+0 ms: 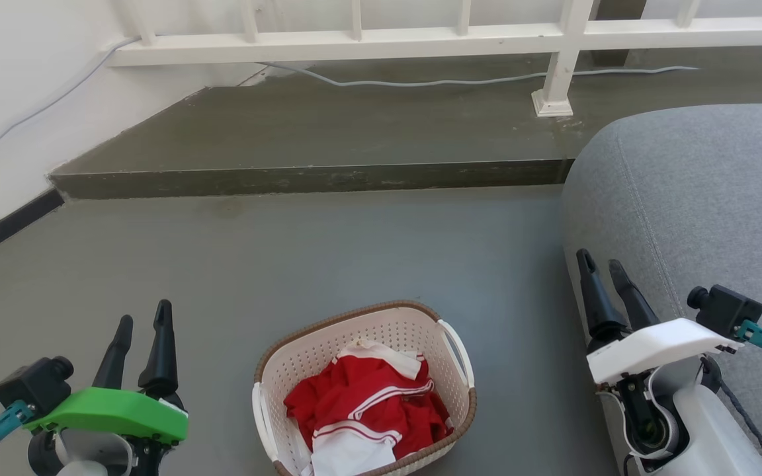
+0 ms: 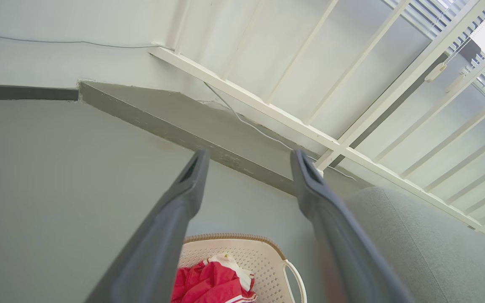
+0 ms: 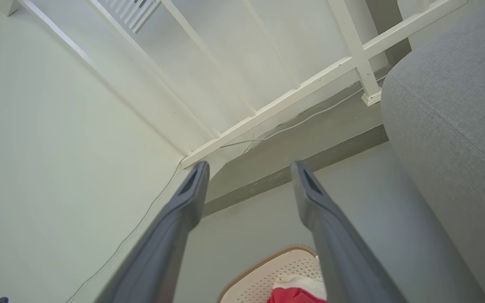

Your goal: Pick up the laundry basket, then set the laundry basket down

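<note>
Cream-white perforated plastic laundry basket (image 1: 301,360) with brown woven-look rim sits on the grey floor (image 1: 354,251).
The left hand (image 1: 145,314) is left of it and the right hand (image 1: 599,260) right of it, both apart from it, fingers spread, empty.

You see the laundry basket (image 1: 328,357) upright on the grey floor: cream, perforated, brown-rimmed. It holds crumpled red-and-white clothes

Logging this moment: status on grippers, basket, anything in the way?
Left gripper open, empty. Right gripper open, empty, close beside sofa. Laundry basket on floor between them, red-and-white clothes inside.
</note>
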{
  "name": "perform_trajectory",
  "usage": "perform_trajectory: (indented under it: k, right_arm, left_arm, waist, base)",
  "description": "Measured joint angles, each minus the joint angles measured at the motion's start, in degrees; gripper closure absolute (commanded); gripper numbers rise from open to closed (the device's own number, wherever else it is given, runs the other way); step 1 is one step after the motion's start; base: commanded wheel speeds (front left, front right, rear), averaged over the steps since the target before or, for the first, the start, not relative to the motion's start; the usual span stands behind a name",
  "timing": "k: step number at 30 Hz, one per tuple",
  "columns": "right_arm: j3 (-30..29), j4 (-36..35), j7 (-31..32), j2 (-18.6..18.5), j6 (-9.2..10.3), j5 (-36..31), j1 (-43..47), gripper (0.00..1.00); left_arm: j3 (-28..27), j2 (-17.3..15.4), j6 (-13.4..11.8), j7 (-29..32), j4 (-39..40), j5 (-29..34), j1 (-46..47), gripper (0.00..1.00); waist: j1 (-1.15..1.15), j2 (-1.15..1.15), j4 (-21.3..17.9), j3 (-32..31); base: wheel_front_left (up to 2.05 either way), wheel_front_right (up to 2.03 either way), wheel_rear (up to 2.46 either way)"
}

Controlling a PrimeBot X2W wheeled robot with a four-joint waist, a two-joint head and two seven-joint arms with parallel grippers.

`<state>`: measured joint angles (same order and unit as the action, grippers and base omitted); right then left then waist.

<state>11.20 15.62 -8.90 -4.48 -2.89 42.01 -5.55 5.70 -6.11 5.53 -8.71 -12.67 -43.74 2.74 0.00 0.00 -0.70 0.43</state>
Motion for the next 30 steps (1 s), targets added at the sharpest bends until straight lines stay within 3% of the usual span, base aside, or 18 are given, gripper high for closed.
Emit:
perform_trajectory:
  k: [30]
  right_arm:
    - [4.0,1.0,-5.5,0.3,1.52,-21.1,-2.5,0.0]
  left_arm:
    - [0.5,1.0,0.6,-5.6,1.4,20.8,0.8,0.0]
  waist:
    - [0.0,0.0,-0.3,0.1]
  base:
    - [0.0,0.0,0.0]
